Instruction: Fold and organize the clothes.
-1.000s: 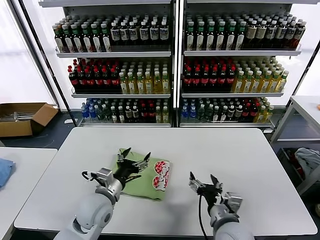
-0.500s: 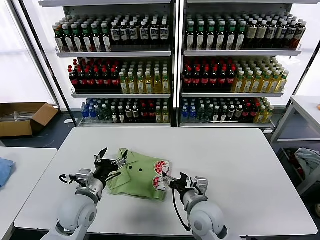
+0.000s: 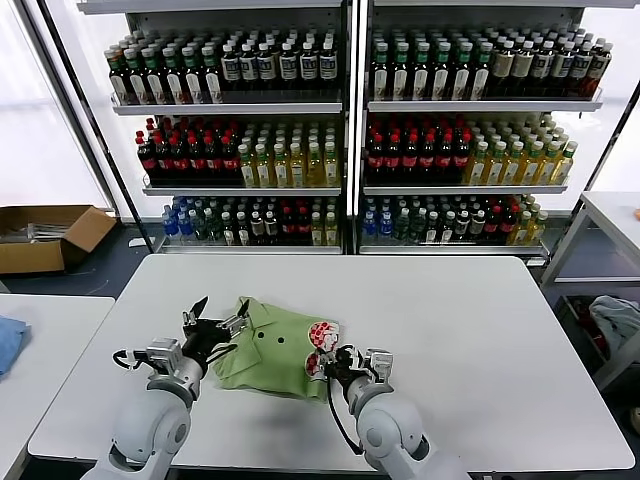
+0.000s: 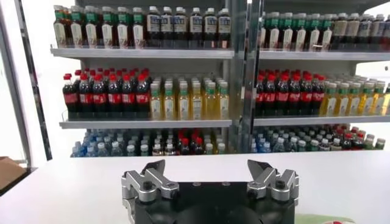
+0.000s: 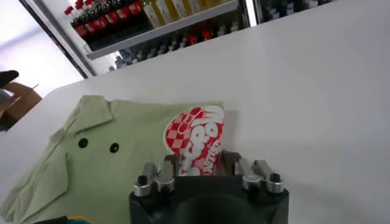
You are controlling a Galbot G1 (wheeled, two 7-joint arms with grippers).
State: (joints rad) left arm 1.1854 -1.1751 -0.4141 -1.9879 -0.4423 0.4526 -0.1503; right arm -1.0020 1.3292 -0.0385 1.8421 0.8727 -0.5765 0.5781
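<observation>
The light green polo shirt [image 3: 275,345] lies folded on the white table [image 3: 480,330], collar toward my left gripper and red-and-white print [image 3: 322,340] at its right edge. My left gripper [image 3: 218,316] is open and empty, well above the table by the shirt's collar-side edge; in the left wrist view [image 4: 205,165] its jaws stand wide apart over bare table. My right gripper [image 3: 337,358] is open at the printed edge. In the right wrist view [image 5: 201,159] its fingers [image 5: 173,162] stand on either side of the print [image 5: 198,137].
Shelves of bottles [image 3: 345,140] stand behind the table. A cardboard box [image 3: 45,235] lies on the floor at far left. A blue cloth [image 3: 8,342] lies on a side table at left. A grey-blue bundle [image 3: 615,320] sits at right.
My right gripper has moved left across the table to the shirt's printed edge. My left gripper has drawn back left from over the shirt to its collar-side edge.
</observation>
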